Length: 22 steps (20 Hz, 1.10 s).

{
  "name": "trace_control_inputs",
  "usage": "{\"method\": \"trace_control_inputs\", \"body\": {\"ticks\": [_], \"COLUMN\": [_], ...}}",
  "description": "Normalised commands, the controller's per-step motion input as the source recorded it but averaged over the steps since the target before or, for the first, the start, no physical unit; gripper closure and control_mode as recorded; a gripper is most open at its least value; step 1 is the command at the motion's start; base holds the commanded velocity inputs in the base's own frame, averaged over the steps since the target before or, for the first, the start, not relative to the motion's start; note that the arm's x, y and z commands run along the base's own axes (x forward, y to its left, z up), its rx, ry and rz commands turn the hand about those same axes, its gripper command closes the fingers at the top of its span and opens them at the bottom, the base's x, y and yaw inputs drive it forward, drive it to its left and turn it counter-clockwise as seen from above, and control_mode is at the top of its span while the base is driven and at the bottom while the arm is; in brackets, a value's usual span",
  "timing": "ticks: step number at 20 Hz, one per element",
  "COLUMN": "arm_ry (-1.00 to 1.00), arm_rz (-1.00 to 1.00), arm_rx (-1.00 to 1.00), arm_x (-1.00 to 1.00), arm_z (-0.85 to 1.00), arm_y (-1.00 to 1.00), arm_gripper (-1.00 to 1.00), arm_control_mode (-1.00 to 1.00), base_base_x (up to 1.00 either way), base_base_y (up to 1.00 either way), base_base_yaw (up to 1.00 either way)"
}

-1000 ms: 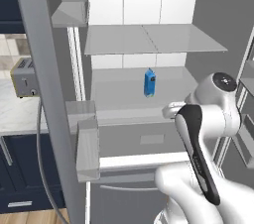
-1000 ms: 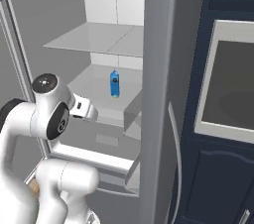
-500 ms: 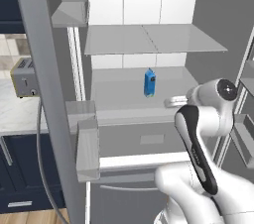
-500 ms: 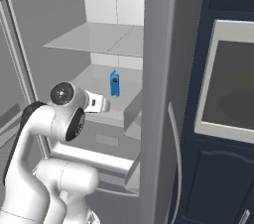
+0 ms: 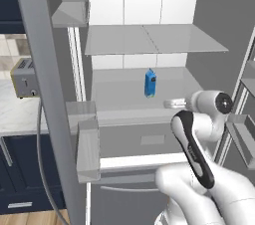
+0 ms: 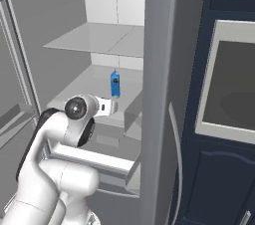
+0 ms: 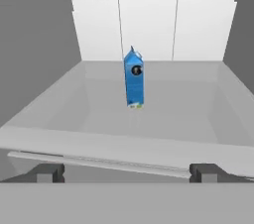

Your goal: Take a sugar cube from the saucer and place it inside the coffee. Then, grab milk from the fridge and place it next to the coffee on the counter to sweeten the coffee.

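The fridge (image 5: 149, 40) stands open in front of me, white inside with grey shelves. The milk (image 5: 150, 82), a small blue carton, stands upright alone toward the back of the middle shelf (image 7: 198, 104). In the hand view the milk (image 7: 134, 78) is straight ahead, well beyond my fingertips. My gripper (image 5: 169, 103) reaches in at the shelf's front lip, lower than and to the right of the carton, and it is open and holds nothing. From the right base the gripper (image 6: 110, 105) sits just below the milk (image 6: 115, 83). The saucer and the coffee are out of view.
The left fridge door carries grey bins (image 5: 87, 139) well to the left of my arm. The right door's bins (image 5: 244, 129) sit just beyond my wrist. A toaster (image 5: 24, 78) rests on the marble counter (image 5: 15, 117) at the left. A built-in oven (image 6: 234, 94) in navy cabinetry stands at the right.
My arm has pushed forward and a little down, bringing the gripper closer to the middle shelf. The milk has not moved and the jaws have stayed open.
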Motion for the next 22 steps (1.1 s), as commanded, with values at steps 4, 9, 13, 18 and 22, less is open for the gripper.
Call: {"method": "trace_control_inputs", "body": {"ticks": [4, 9, 13, 18, 22], "arm_ry": [-0.01, -0.01, -0.04, -0.08, 0.00], "arm_rz": [0.00, 0.00, 0.00, 0.00, 0.00], "arm_rx": [0.00, 0.00, 0.03, 0.03, 0.00], "arm_x": [0.28, 0.46, 0.59, 0.47, 0.54], "arm_z": [0.00, 0.00, 0.00, 0.00, -0.04], "arm_y": [0.00, 0.00, 0.00, 0.00, 0.00], "arm_gripper": [-1.00, -1.00, -1.00, -1.00, -1.00], "arm_control_mode": [-1.00, -1.00, -1.00, -1.00, -1.00], "base_base_x": [0.00, 0.00, 0.00, 0.00, 0.00], "base_base_y": [0.00, 0.00, 0.00, 0.00, 0.00], "base_base_yaw": [0.00, 0.00, 0.00, 0.00, 0.00]}}
